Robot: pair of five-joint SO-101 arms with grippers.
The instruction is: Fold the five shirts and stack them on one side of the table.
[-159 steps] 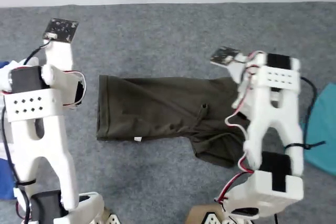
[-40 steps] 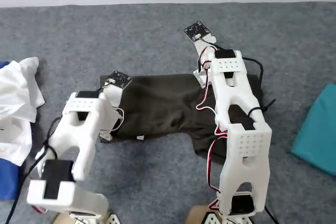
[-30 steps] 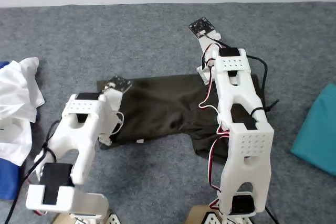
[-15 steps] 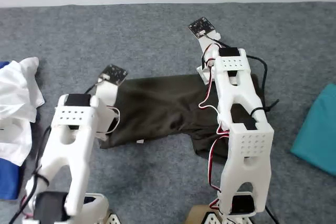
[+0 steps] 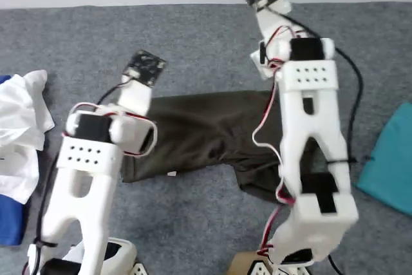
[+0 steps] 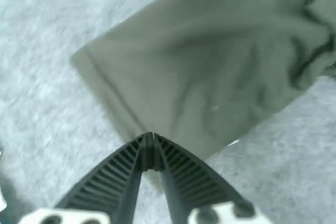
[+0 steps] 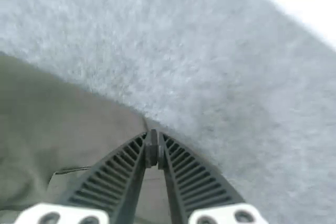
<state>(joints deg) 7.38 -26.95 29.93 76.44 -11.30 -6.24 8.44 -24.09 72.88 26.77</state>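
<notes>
A dark olive shirt (image 5: 206,127) lies spread on the grey table top, with a bunched part at its near right. The left arm (image 5: 96,140) stands over the shirt's left end. In the left wrist view my left gripper (image 6: 149,142) is shut, its tips above the edge of the olive shirt (image 6: 210,66), which lies flat below. The right arm (image 5: 309,94) stretches over the shirt's far right corner. My right gripper (image 7: 152,148) is shut too, its tips over the border of the olive shirt (image 7: 52,119) and the carpet. I see no cloth lifted.
A crumpled white shirt (image 5: 22,127) and a blue cloth (image 5: 9,217) lie at the left edge. A teal shirt (image 5: 393,165) lies at the right edge. Grey carpet (image 5: 193,37) stretches behind the olive shirt to the far wall.
The right arm has risen off the olive shirt in the last half second, and the right wrist has swung toward the far edge. The shirt itself has stayed put.
</notes>
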